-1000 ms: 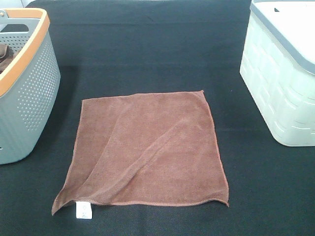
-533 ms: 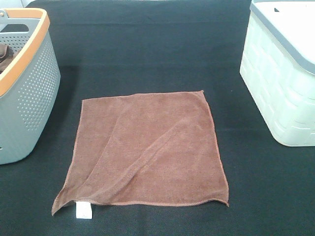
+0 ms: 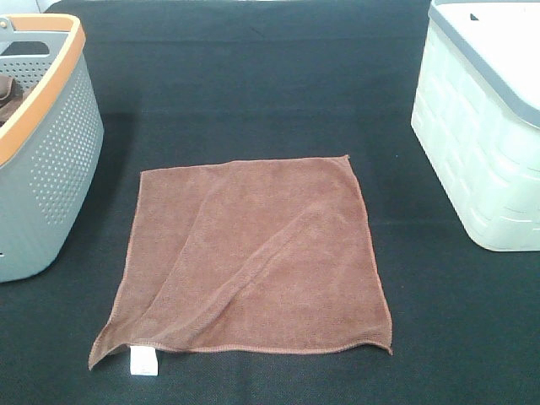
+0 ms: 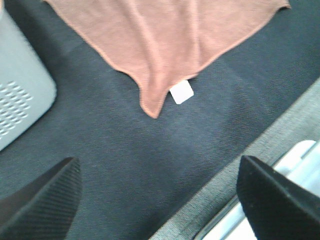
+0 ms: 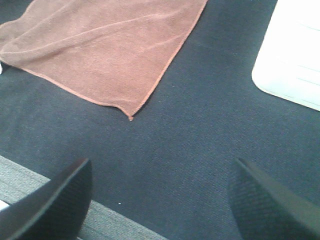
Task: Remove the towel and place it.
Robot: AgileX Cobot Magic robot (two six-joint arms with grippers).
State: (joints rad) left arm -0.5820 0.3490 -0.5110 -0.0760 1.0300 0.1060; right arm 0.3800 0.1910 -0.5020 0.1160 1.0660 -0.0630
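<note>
Black cloth [image 3: 270,76] covers the table beneath me. On it the towel [image 3: 253,257] lies spread flat, between the grey perforated basket [image 3: 46,169] with its orange rim and the pale woven bin [image 3: 481,143], touching neither. Its small white tag [image 3: 143,361] pokes out at one near corner. My left gripper [image 4: 155,200] and right gripper [image 5: 160,200] both hang spread wide, empty, short of the towel's near edge.
</note>
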